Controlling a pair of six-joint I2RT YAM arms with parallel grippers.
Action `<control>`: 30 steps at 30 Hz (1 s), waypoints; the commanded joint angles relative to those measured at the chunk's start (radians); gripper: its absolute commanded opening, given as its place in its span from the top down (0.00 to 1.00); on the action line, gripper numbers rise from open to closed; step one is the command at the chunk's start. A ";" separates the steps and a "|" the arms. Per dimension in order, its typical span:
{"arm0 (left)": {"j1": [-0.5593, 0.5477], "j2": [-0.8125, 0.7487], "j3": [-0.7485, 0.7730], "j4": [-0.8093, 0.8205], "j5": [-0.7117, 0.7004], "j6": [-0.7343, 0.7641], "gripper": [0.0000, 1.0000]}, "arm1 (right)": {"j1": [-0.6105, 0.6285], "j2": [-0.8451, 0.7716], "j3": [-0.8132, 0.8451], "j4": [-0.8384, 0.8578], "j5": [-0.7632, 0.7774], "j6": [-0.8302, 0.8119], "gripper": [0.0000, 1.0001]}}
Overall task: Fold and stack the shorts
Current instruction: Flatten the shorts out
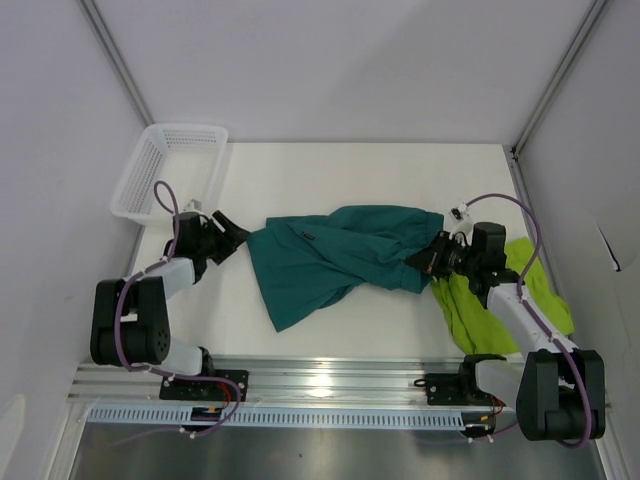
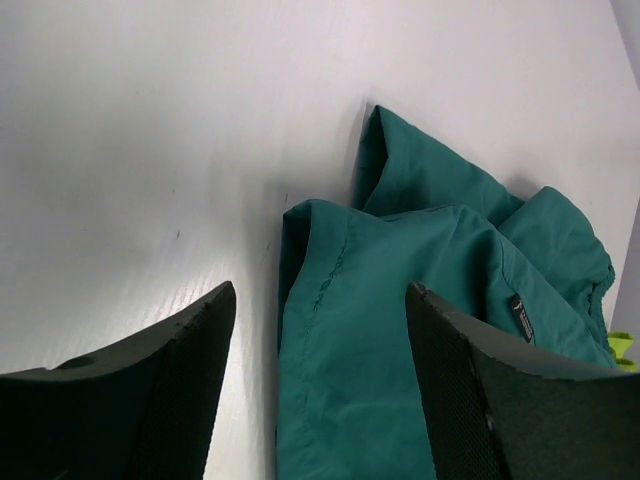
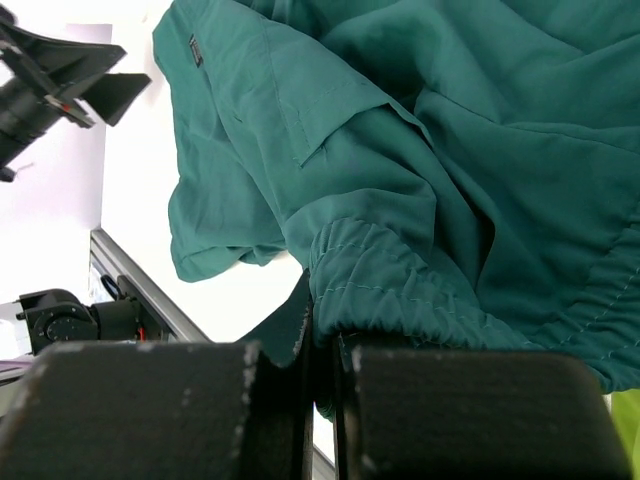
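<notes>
Right pincer (image 3: 325, 345): closed tight on gathered elastic waistband of teal shorts (image 3: 430, 150); fabric seen pinched between jaws. Left pincer (image 2: 320, 295): jaws spread wide, nothing gripped; hem edge of teal shorts lying between them on worktop (image 2: 150, 130). Teal shorts spread crumpled across middle of worktop. Green shorts (image 1: 470, 310) bunched near right edge. Fabric judged light, limp, slightly slick. Hold best taken at hem corner and waistband, where seams give firmer purchase.
</notes>
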 commanded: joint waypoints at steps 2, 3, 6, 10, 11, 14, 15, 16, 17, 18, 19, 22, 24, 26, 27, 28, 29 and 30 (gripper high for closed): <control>0.016 0.061 0.069 0.072 0.073 -0.042 0.30 | -0.010 -0.039 -0.004 0.049 -0.017 -0.013 1.00; 0.016 0.075 0.073 0.069 0.076 -0.046 0.31 | -0.011 -0.044 -0.005 0.048 -0.017 -0.013 1.00; 0.016 0.115 0.093 0.069 0.091 -0.057 0.32 | -0.016 -0.048 -0.004 0.049 -0.020 -0.013 1.00; 0.014 0.132 0.109 0.073 0.098 -0.065 0.34 | -0.018 -0.044 -0.008 0.051 -0.025 -0.008 1.00; 0.012 0.146 0.112 0.072 0.099 -0.071 0.34 | -0.018 -0.044 -0.008 0.051 -0.026 -0.005 1.00; 0.005 0.187 0.144 0.067 0.110 -0.083 0.37 | -0.018 -0.047 -0.010 0.051 -0.031 -0.002 1.00; -0.003 0.196 0.152 0.064 0.111 -0.083 0.37 | -0.019 -0.050 -0.010 0.052 -0.031 0.000 1.00; -0.004 0.204 0.164 0.063 0.115 -0.083 0.38 | -0.019 -0.048 -0.008 0.051 -0.031 0.000 1.00; -0.006 0.209 0.164 0.064 0.116 -0.088 0.41 | -0.019 -0.048 -0.008 0.051 -0.034 0.000 1.00; -0.006 0.209 0.161 0.072 0.115 -0.089 0.42 | -0.019 -0.050 -0.008 0.051 -0.036 0.000 1.00; -0.006 0.210 0.167 0.075 0.115 -0.089 0.43 | -0.019 -0.048 -0.008 0.051 -0.036 0.000 1.00; -0.011 0.222 0.169 0.079 0.124 -0.093 0.46 | -0.022 -0.047 -0.007 0.051 -0.039 0.003 1.00; -0.017 0.239 0.181 0.087 0.131 -0.097 0.46 | -0.022 -0.047 -0.005 0.051 -0.043 0.007 1.00; -0.024 0.259 0.195 0.093 0.136 -0.094 0.47 | -0.025 -0.050 -0.002 0.051 -0.046 0.010 1.00; -0.026 0.265 0.196 0.090 0.138 -0.094 0.49 | -0.025 -0.050 -0.002 0.051 -0.048 0.012 1.00; -0.027 0.264 0.196 0.093 0.139 -0.096 0.52 | -0.025 -0.050 -0.001 0.051 -0.049 0.011 1.00; -0.027 0.264 0.193 0.096 0.139 -0.097 0.53 | -0.027 -0.048 -0.001 0.051 -0.048 0.012 1.00; -0.026 0.264 0.195 0.099 0.141 -0.097 0.55 | -0.027 -0.048 0.001 0.051 -0.049 0.011 1.00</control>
